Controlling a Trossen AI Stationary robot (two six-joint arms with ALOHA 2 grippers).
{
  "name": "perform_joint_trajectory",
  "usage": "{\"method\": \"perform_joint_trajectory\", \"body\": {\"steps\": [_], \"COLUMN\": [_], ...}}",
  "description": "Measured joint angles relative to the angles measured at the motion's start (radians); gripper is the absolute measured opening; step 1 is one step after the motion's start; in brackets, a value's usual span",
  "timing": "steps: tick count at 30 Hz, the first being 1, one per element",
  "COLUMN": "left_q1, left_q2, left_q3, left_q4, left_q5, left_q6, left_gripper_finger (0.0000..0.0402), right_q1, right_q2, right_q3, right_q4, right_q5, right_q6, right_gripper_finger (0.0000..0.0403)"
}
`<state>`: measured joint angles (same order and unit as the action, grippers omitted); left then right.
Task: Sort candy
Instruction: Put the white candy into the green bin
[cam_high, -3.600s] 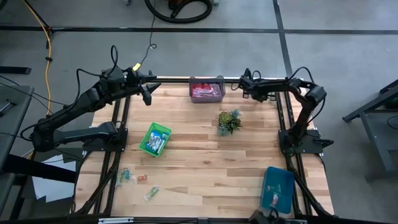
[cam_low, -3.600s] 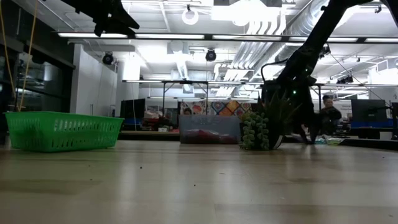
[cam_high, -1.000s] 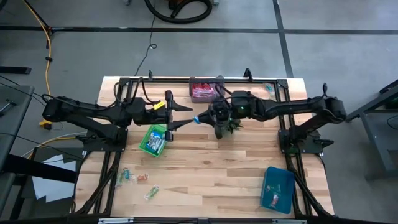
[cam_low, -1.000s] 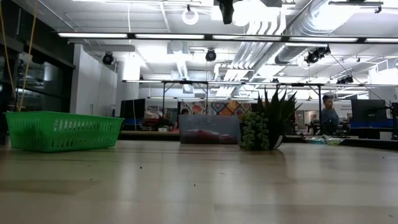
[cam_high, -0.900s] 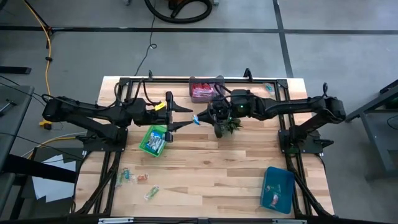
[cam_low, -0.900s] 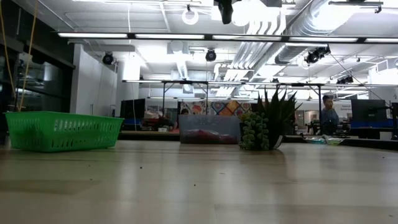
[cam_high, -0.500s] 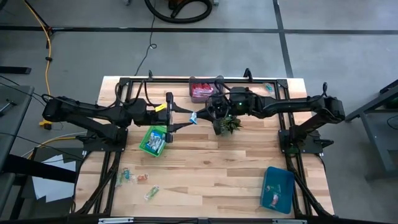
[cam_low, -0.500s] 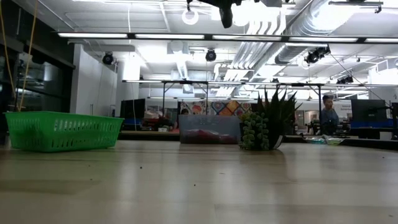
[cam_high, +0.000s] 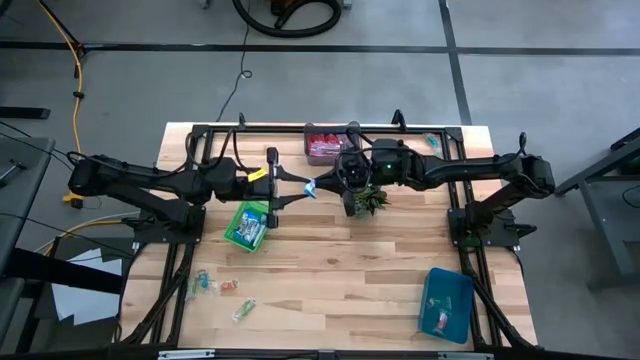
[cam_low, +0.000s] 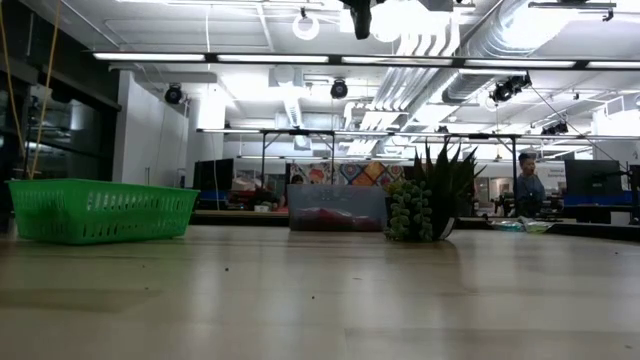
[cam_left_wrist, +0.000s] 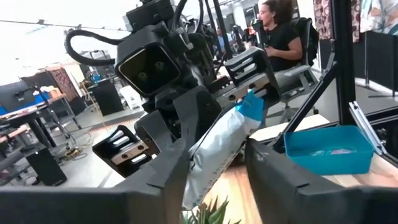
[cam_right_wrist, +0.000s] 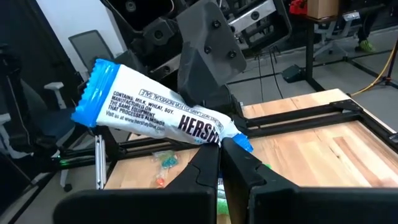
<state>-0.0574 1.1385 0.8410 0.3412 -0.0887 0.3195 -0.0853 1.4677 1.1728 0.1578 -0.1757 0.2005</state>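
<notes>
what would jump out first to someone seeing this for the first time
The two arms meet above the middle of the table, passing a blue-and-white wrapped candy between them: the right gripper pinches one end shut while the left gripper has its fingers either side of the other end. Just below them stands a small spiky plant, with a green bin to the left and loose candies near the front left corner.

A grey concrete floor (cam_high: 560, 60) surrounds the pale wooden table (cam_high: 330, 270). Long fluorescent ceiling lights (cam_low: 200, 57) and white ducts (cam_low: 440, 45) hang above distant desks (cam_low: 300, 135), where a seated person (cam_low: 528, 185) shows.
</notes>
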Motion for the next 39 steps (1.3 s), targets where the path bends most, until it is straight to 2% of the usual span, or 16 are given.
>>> {"method": "perform_joint_trajectory", "body": {"steps": [8,11,14,19,22,28,35,39], "left_q1": [0.001,0.007,0.026,0.084,0.106,0.127,0.084,-0.001], "left_q2": [0.0,-0.004,-0.029,-0.127,-0.194,-0.292,-0.253,-0.21], "left_q3": [0.0,0.0,0.0,0.0,0.002,0.002,0.0,-0.034], "left_q4": [0.001,-0.007,-0.054,-0.21,-0.318,-0.73,-1.132,-1.225], "left_q5": [-0.003,-0.007,-0.008,0.0,-0.03,-0.171,-0.178,-0.172], "left_q6": [-0.011,-0.026,-0.076,-0.177,-0.21,-0.528,-0.996,-1.285], "left_gripper_finger": [0.0014,0.0012,0.0005,0.0002,0.0001,0.0001,0.0,0.0], "right_q1": [0.0,0.001,0.001,-0.001,0.0,-0.001,0.0,0.0], "right_q2": [0.0,0.0,-0.009,-0.054,-0.091,-0.149,-0.154,-0.152], "right_q3": [0.0,-0.001,-0.001,-0.002,-0.002,-0.002,-0.002,-0.002], "right_q4": [-0.002,-0.003,-0.021,-0.06,-0.129,-0.307,-0.452,-0.494], "right_q5": [-0.001,0.034,0.113,0.265,0.36,0.461,0.463,0.463], "right_q6": [0.0,0.0,-0.01,-0.063,-0.099,-0.102,-0.036,-0.018], "right_gripper_finger": [0.0,0.0006,0.0029,0.0096,0.0135,0.0178,0.0181,0.0181]}}
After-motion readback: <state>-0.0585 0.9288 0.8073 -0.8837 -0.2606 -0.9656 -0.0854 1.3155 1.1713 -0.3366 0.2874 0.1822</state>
